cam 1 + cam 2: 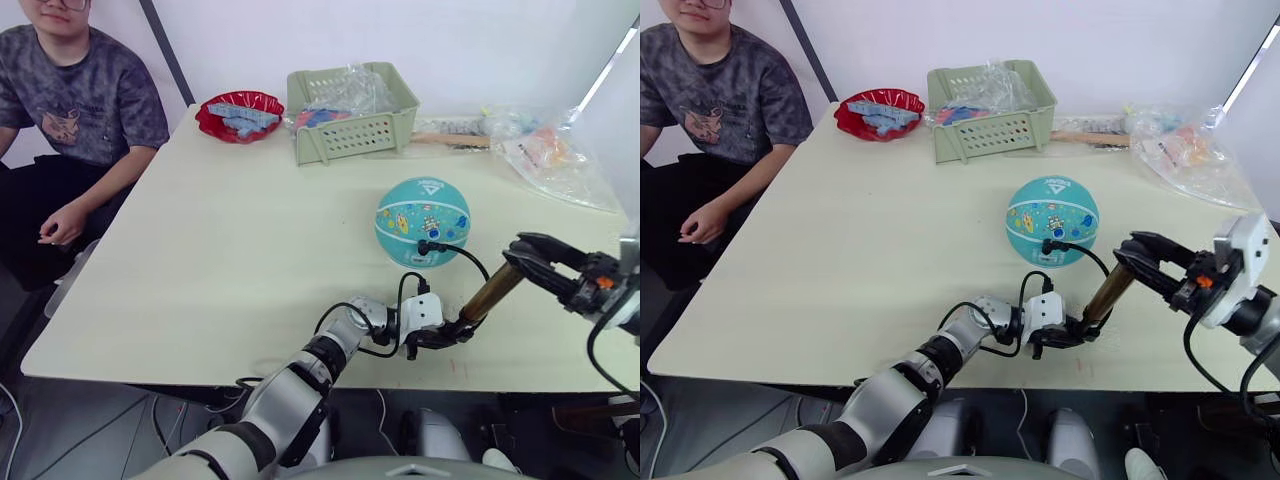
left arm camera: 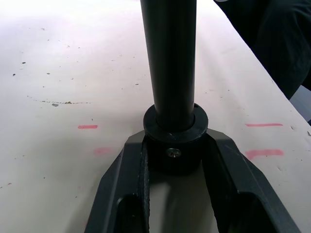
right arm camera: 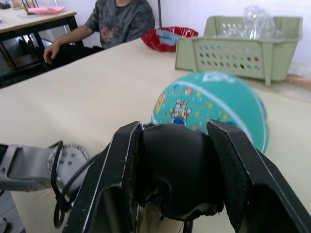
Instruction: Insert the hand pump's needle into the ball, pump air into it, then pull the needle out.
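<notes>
Head view: ball [image 1: 422, 221] on counter [image 1: 220, 250], open counter surface on person's [image 1: 70, 90] side of ball; white logo on ball, unreadable. Needle [image 1: 424, 246] at ball, tip hidden.
Left wrist view: left tool [image 2: 177, 160] clenched on hand pump [image 1: 490, 292] base cap.
Right wrist view: right tool [image 3: 175, 165] clenched on pump's top cap, ball just beyond.

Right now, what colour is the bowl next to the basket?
Red, holding blue pieces; the bowl shows best in the left eye view.
</notes>
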Available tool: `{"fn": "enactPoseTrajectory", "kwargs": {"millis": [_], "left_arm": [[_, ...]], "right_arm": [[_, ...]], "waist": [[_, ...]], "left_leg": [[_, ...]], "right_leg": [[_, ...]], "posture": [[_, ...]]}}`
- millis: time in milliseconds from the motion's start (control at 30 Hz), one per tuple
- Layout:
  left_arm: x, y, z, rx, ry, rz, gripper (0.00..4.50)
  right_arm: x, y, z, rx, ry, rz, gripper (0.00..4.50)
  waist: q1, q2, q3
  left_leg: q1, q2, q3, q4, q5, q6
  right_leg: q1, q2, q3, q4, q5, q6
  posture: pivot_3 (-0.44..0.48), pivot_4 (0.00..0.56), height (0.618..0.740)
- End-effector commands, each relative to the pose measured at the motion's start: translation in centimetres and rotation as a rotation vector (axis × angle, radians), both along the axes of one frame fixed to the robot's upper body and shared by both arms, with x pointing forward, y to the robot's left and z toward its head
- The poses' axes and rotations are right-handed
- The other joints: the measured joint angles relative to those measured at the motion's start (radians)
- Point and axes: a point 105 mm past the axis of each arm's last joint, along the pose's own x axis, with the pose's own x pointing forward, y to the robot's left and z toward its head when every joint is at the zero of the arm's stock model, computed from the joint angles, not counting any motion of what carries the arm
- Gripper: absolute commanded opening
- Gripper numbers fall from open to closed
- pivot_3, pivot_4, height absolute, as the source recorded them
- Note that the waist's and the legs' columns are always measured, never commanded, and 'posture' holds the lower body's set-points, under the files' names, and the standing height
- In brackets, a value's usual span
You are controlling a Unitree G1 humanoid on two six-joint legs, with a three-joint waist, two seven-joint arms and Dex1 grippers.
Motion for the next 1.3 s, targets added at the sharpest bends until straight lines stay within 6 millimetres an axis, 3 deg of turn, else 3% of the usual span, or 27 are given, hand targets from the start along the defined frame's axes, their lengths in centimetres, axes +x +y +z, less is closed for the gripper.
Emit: {"fn": "enactPoseTrajectory", "kwargs": {"millis": [33, 300, 400, 567, 867, 1100, 1300], "left_arm": [[-2.3, 3.8, -5.5, 0.211, 0.151, 0.022, 1.11], [-2.4, 3.8, -5.6, 0.213, 0.151, 0.020, 1.11], [-2.4, 3.8, -5.6, 0.212, 0.152, 0.021, 1.11], [-2.4, 3.8, -5.5, 0.210, 0.152, 0.022, 1.11], [-2.3, 3.8, -5.6, 0.209, 0.150, 0.028, 1.11], [-2.3, 3.7, -5.6, 0.208, 0.148, 0.030, 1.11], [-2.3, 3.8, -5.6, 0.208, 0.146, 0.031, 1.11]], "right_arm": [[-0.3, -1.5, 5.5, -0.018, -0.174, -0.045, 1.60], [-0.7, -2.3, 9.4, -0.027, -0.240, -0.050, 1.60], [-0.7, -2.0, 9.3, -0.024, -0.224, -0.041, 1.60], [-0.3, -1.5, 4.6, -0.082, -0.088, -0.041, 1.60], [0.0, -1.2, -1.4, -0.039, 0.018, -0.067, 1.60], [-0.6, -0.1, -8.6, -0.075, 0.164, -0.053, 1.60], [-1.2, 0.9, -11.4, -0.082, 0.202, -0.052, 1.60]], "waist": [[0.000, 0.001, 0.002], [0.000, -0.001, 0.005], [0.000, -0.001, 0.006], [0.001, -0.005, 0.004], [-0.002, -0.009, -0.002], [-0.002, -0.013, -0.007], [-0.002, -0.014, -0.011]], "left_leg": [[0.000, 0.000, 0.000, 0.000, 0.000, 0.000], [0.000, 0.000, 0.000, 0.000, 0.000, 0.000], [0.000, 0.000, 0.000, 0.000, 0.000, 0.000], [0.000, 0.000, 0.000, 0.000, 0.000, 0.000], [0.002, 0.001, 0.000, 0.000, 0.000, 0.000], [0.002, 0.001, -0.001, 0.000, 0.000, 0.000], [0.002, 0.001, -0.001, 0.000, 0.000, 0.000]], "right_leg": [[0.000, 0.000, 0.000, 0.000, 0.000, 0.000], [0.000, 0.000, 0.000, 0.000, 0.000, 0.000], [0.000, 0.000, 0.000, 0.000, 0.000, 0.000], [0.000, 0.000, 0.000, 0.000, 0.000, 0.000], [0.002, 0.001, 0.000, 0.000, 0.000, 0.000], [0.002, 0.001, 0.000, 0.000, 0.000, 0.000], [0.002, 0.001, 0.000, 0.000, 0.000, 0.000]], "posture": [[0.000, 0.150, 0.738], [0.000, 0.150, 0.738], [0.000, 0.150, 0.738], [0.000, 0.150, 0.738], [0.000, 0.150, 0.738], [0.000, 0.150, 0.738], [0.000, 0.150, 0.738]]}}
